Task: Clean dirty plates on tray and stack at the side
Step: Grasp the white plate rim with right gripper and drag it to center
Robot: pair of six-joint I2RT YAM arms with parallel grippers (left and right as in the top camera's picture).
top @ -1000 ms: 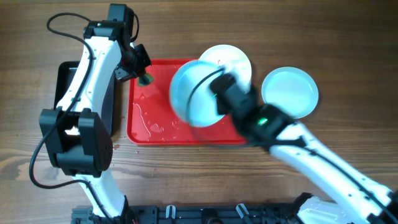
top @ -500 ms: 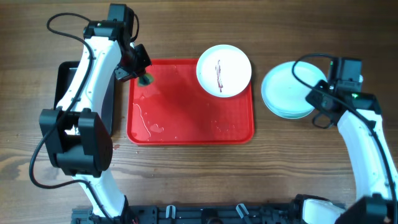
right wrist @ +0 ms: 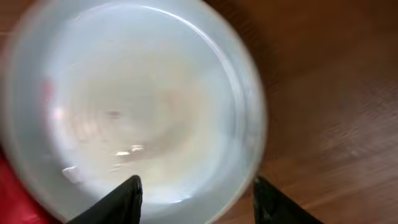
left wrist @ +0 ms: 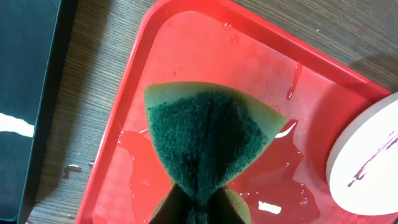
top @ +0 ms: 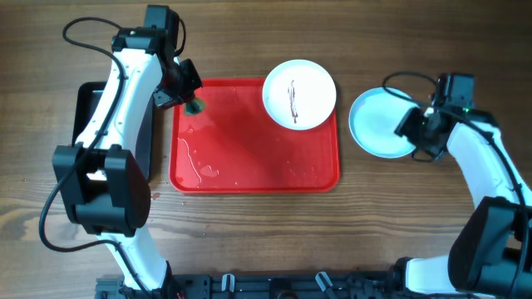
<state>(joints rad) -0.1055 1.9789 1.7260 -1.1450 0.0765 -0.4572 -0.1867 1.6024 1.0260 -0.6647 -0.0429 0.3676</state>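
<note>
Pinching a green sponge, left gripper hovers above tray.

1 white plate, 1 blue plate stack, 1 red tray, 1 sponge

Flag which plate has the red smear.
The white plate, on the red tray's far right corner. The pale blue plate on the table shows none.

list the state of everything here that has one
white plate, on tray, red smear, dirty
blue plate, beside tray, looks clean
tray, wet with puddles
sponge, folded, pinched over tray
left pincer, shut on sponge
right pincer, open above blue plate
</note>
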